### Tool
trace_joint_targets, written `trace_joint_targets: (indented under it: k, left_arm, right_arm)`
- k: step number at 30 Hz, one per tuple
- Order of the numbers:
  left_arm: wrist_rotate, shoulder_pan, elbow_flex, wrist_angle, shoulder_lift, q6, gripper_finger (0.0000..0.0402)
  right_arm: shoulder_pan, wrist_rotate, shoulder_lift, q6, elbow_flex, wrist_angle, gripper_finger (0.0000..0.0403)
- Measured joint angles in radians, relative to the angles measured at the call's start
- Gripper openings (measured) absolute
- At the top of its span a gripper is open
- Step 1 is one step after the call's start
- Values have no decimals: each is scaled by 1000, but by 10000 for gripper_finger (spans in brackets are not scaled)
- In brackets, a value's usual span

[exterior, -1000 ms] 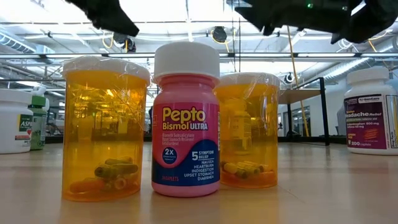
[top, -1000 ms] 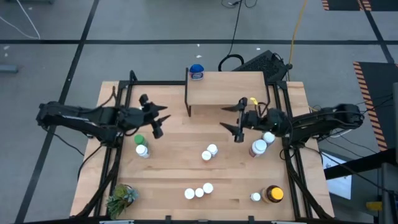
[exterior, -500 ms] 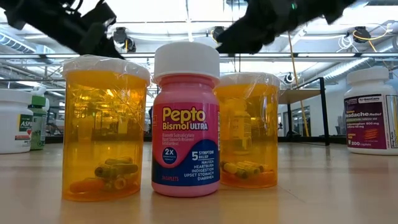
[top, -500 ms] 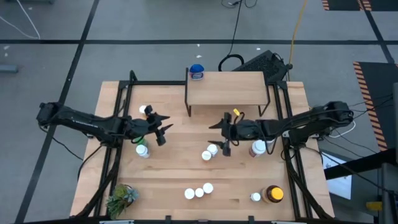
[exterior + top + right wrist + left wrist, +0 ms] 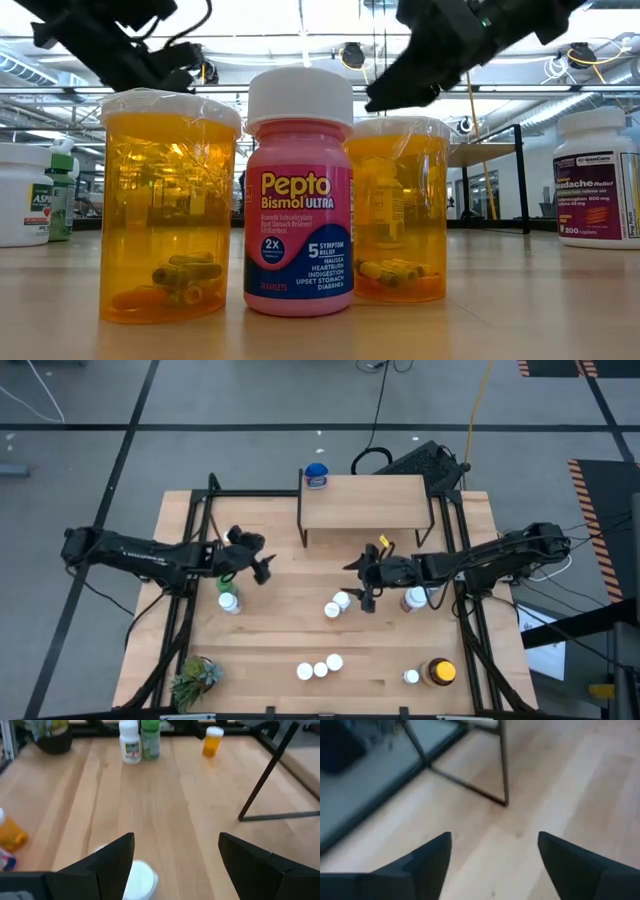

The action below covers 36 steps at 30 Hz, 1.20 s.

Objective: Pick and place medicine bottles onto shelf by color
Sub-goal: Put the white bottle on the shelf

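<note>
High view shows you the shelf (image 5: 365, 497) at the table's (image 5: 280, 630) far edge, a blue-capped bottle (image 5: 316, 476) at its left corner. Your right end effector (image 5: 366, 582) hangs in front of the shelf, fingers spread, just beside a pair of white-capped bottles (image 5: 337, 604). Your left end effector (image 5: 262, 562) sits left of the shelf, fingers apart, holding nothing, with a white bottle (image 5: 229, 602) and a green-capped one (image 5: 150, 739) nearby.

Open right gripper (image 5: 176, 865) over white cap (image 5: 139, 879); orange bottle (image 5: 212, 741) beyond.
</note>
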Motion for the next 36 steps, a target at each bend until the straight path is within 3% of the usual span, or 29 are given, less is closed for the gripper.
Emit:
trace_joint_targets:
  k: [2,5,11,14,17,22,28,36]
  left_arm:
    - [121,6,1,76,23,-18,319]
    - [276,-24,-4,284,83,88,325]
    - [364,-84,21,572,267,273,313]
    - [435,-78,87,607,399,298,303]
    - [484,-77,185,613,518,372,295]
    - [561,-77,338,618,663,460,290]
    - [654,-59,463,576,795,487,290]
    - [657,-52,554,474,885,488,291]
  right_arm:
    - [3,-2,-12,-15,-16,-13,286]
    - [2,-6,-31,-48,-24,-43,286]
    - [3,-7,-83,-51,-26,-160,286]
    - [2,-21,-95,-72,-26,-200,286]
    - [2,-108,-96,-138,-26,-192,286]
    - [1,-106,-102,-125,-26,-238,286]
    - [1,-55,-120,-123,-26,-302,286]
    - [5,-59,-139,-120,-27,-313,286]
